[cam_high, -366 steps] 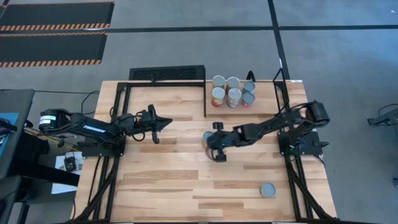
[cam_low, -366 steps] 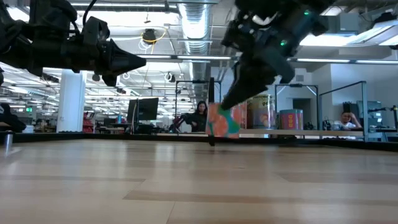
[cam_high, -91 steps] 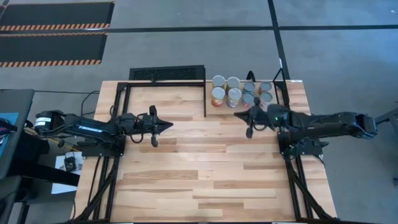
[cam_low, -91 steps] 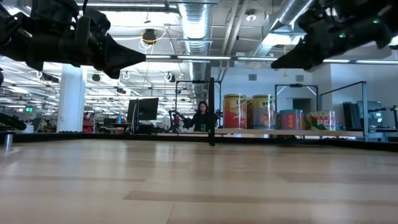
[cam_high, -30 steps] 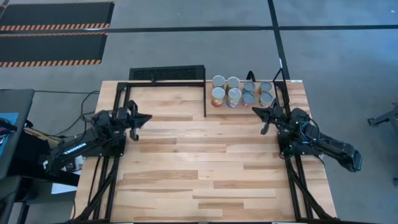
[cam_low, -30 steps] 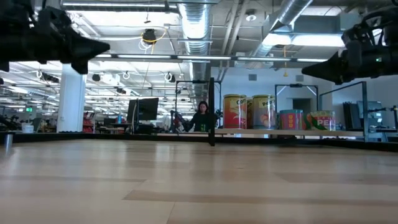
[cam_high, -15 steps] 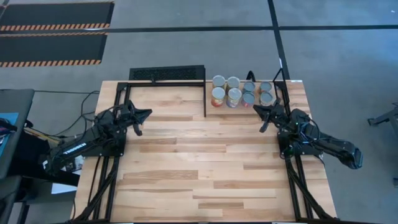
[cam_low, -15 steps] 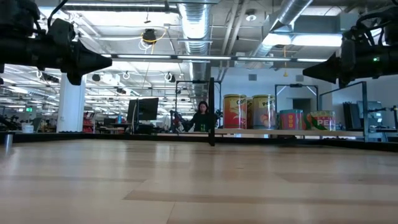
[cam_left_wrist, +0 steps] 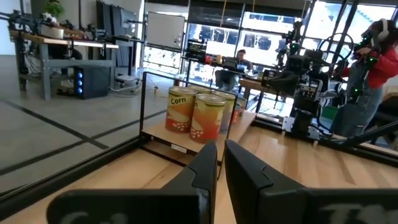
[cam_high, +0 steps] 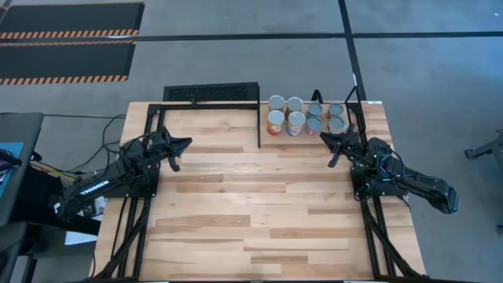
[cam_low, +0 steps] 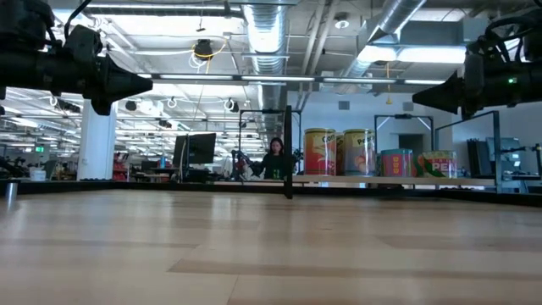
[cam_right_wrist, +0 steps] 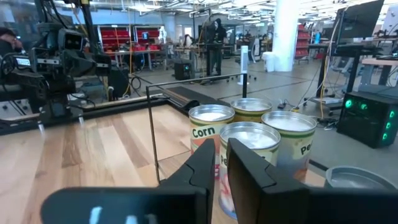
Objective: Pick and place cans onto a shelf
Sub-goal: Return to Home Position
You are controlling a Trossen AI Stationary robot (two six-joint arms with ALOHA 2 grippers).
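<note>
The cans (cam_high: 295, 122) stood together at the top middle. The left hand (cam_high: 181, 144), middle left, and the right hand (cam_high: 324, 138), middle right, were pressed together, empty.

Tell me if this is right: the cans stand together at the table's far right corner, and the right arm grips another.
No. The cans stand together at the far right corner of the table, but the right arm's jaws are shut on nothing, as the right wrist view shows.
</note>
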